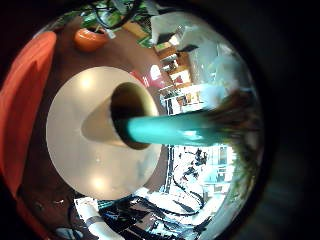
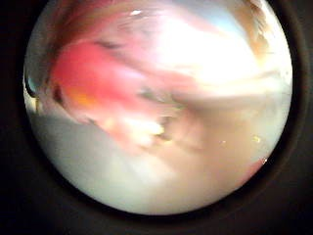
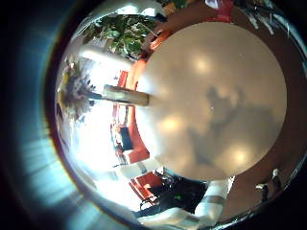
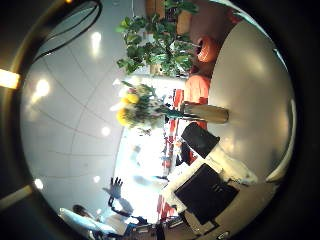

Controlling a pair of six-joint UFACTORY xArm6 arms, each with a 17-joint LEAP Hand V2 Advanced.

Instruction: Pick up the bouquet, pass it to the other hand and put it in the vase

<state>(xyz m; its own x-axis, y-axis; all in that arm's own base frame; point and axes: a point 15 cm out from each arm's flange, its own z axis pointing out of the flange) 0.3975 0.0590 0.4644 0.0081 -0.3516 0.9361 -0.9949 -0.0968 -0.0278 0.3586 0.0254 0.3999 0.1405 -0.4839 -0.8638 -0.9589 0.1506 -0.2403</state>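
Pickup and handover look done to me. Left palm views: the bouquet [image 1: 175, 128] runs from right by the left hand down into the mouth of the vase [image 1: 100, 122], which stands near the middle of the round table [image 1: 80, 155], with blooms blurred up against the palm. Can't tell how the left hand's fingers sit, so I can't say it's let go. The right hand looks on from well apart; can't tell its fingers either. Left to do: release and back off.
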